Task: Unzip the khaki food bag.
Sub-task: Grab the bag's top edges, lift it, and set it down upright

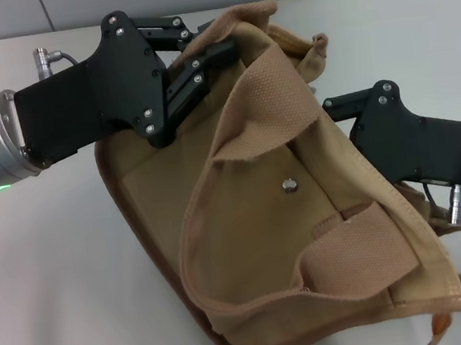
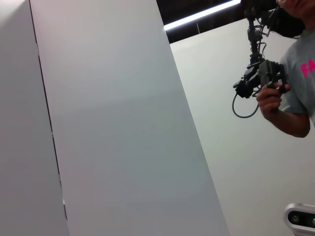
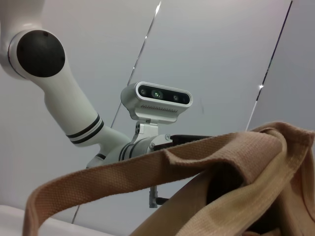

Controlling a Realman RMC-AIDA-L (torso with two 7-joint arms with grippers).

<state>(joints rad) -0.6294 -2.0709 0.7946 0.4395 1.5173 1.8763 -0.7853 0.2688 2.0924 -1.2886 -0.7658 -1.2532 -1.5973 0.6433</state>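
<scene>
The left gripper (image 1: 221, 50), upper centre, is pinching the bag (image 1: 305, 239) top; right gripper (image 1: 332, 109), jaws hidden, likely needs the zipper pull.

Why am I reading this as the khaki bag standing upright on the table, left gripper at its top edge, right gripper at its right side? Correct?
Not quite. The head view shows the khaki food bag held up at a tilt, not upright. The left gripper at its top edge and the right gripper at its right side are as stated.
</scene>
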